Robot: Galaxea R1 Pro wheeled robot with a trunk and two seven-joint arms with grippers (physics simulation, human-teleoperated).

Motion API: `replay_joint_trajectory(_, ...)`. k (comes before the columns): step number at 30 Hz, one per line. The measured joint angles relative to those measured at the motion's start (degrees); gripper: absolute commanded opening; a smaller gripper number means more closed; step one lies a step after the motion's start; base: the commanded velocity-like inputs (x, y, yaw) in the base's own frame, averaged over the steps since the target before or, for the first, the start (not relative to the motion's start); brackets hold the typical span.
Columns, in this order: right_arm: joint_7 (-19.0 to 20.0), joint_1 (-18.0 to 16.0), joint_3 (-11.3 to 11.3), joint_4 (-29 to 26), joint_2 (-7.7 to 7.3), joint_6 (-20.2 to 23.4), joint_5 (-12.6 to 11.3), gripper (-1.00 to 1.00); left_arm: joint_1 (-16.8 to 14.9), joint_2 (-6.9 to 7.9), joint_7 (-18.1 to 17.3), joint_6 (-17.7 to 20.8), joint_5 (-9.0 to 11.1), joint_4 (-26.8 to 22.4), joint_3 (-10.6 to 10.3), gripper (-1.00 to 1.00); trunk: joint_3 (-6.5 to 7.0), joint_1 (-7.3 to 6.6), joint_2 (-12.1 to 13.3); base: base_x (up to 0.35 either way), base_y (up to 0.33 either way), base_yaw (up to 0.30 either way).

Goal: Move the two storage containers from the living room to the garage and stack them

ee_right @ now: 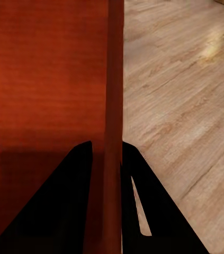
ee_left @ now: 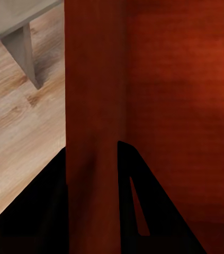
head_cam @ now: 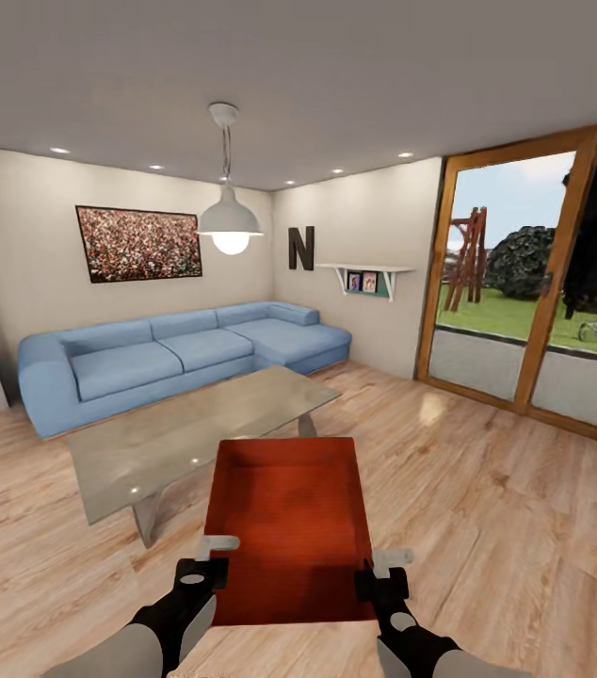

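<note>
- The orange-red storage container (head_cam: 289,523) hangs above the wood-plank floor (head_cam: 487,508), just beside the coffee table (head_cam: 176,438).
- The left tool (head_cam: 206,565) clamps the container's left wall.
- The right tool (head_cam: 385,576) clamps its right wall.

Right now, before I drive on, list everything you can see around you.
storage container: one, orange-red, open top, held in front of the robot between both grippers
coffee table: one, grey, just beyond the container
sofa: one, blue, L-shaped, along the far wall
picture: one, reddish, on the wall above the sofa
hanging lamp: one, white, lit
letter N: one, dark, on the wall
shelf: one, white, holding small frames
glass doors: wood-framed, at right, garden outside
floor: pale wood planks
left gripper: black, clamped on the container's left wall
right gripper: black, clamped on its right wall
</note>
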Motion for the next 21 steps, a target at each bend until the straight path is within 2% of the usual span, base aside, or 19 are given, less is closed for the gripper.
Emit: replay_joint_trajectory(21,0.1,0.0,0.2,0.1,-0.02,-0.1,-0.5,-1.0,0.0,-0.05,0.0,0.0,-0.2,0.0,0.1,-1.0,0.45,0.0,0.0,0.0,0.0,0.3)
